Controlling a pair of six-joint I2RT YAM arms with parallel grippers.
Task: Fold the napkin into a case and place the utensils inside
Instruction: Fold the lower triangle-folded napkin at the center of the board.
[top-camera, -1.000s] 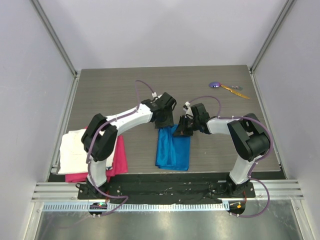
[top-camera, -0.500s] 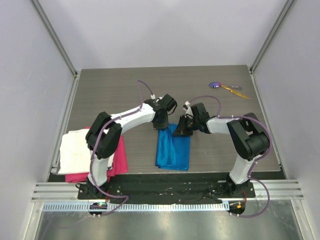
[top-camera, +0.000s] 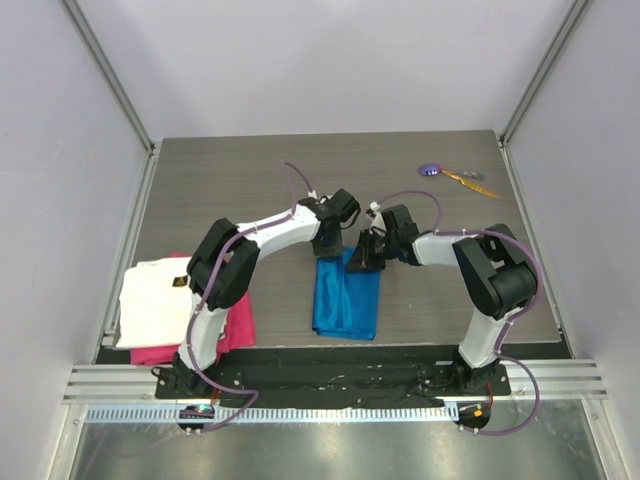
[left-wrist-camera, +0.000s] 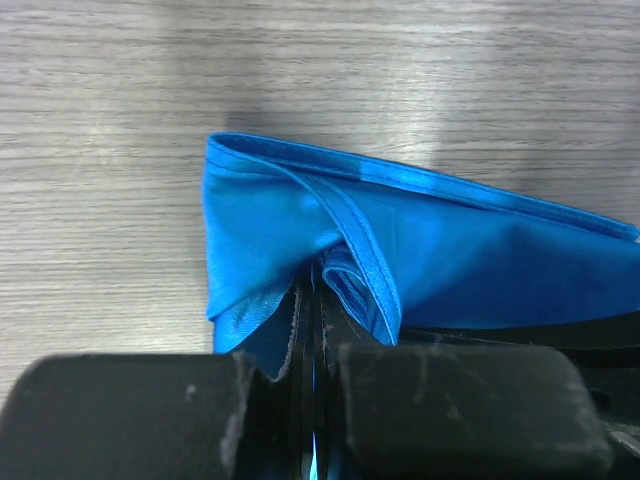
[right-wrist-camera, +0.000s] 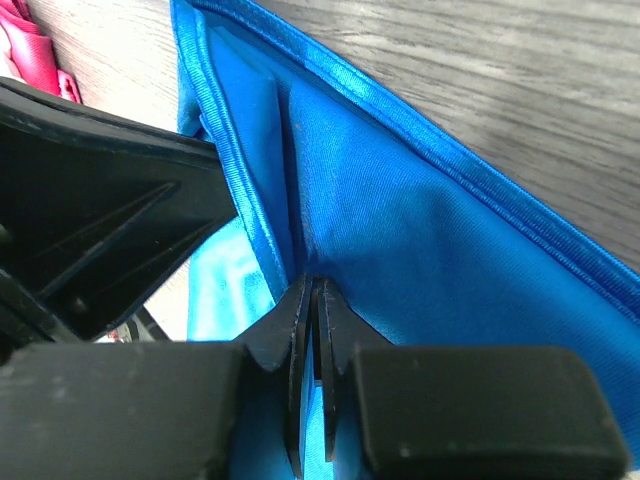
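We see the napkin (top-camera: 346, 298) lying on the table (top-camera: 230, 180) as a folded blue strip, and both arms meet at its far end. Our left gripper (left-wrist-camera: 310, 305) is clenched on the napkin's far left corner. In the left wrist view its two fingers press together with a hemmed fold of blue fabric pinched between them, and the cloth bunches up just ahead of the tips. Our right gripper (right-wrist-camera: 312, 300) is grasping the napkin near the middle of its width in the same way, with its fingers almost together and a thin layer of blue caught in the slit. In the right wrist view the dark body of the other gripper shows just beside the napkin's left edge.

The utensils (top-camera: 462, 178), one purple-headed and one orange-yellow, lie well apart from the napkin, beyond its far end and off to its right. We cannot tell whether the two touch. To the napkin's left, near but apart from it, a white cloth (top-camera: 160, 300) rests on top of a pink cloth (top-camera: 238, 320).
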